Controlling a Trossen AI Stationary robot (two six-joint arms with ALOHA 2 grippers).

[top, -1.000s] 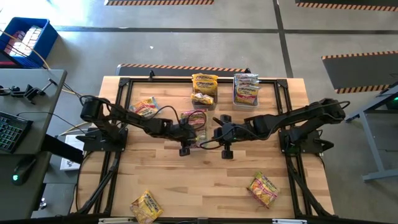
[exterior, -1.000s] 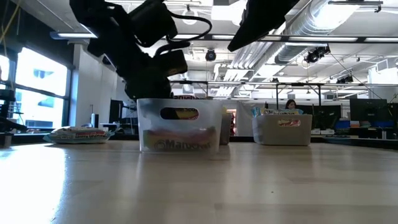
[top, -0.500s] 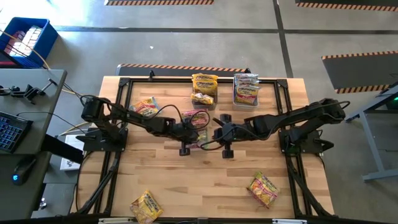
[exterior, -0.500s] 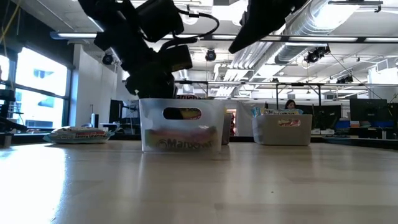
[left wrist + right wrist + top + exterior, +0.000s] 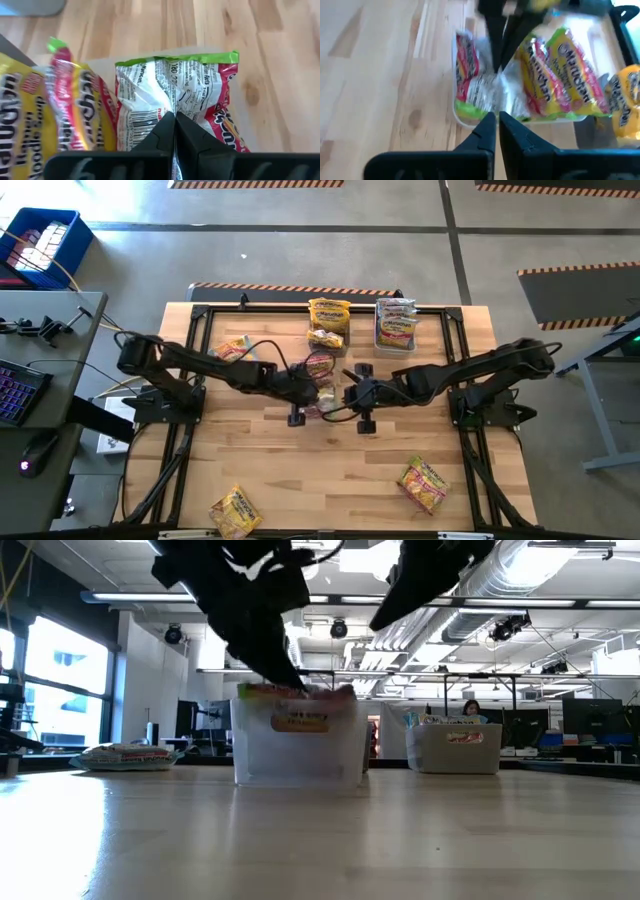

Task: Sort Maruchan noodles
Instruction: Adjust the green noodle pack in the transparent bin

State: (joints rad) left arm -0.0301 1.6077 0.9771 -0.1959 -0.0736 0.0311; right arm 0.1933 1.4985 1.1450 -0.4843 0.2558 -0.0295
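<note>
A clear bin stands mid-table and holds Maruchan noodles packets. My left gripper reaches down into it, shut on a silvery-white packet with red ends and a green edge. The low view shows this packet at the height of the bin's rim. Beside it in the bin lies a yellow-and-red packet. My right gripper hovers shut just right of the bin, above the table, touching nothing. My left gripper pinches a crumpled fold in the middle of the packet's printed white face between its two fingers. The fingers come from above, pointing down. The packet sits roughly level at the bin's rim, raised off the bin's floor.
At the far edge stand a bin with yellow packets and a clear bin with packets. Loose packets lie at the left, near left and near right. The wood in the table's near middle is bare.
My left gripper has risen a little out of the middle bin. The packet that lay on the bin's floor now hangs at rim height under the fingers. The right arm has kept still.
</note>
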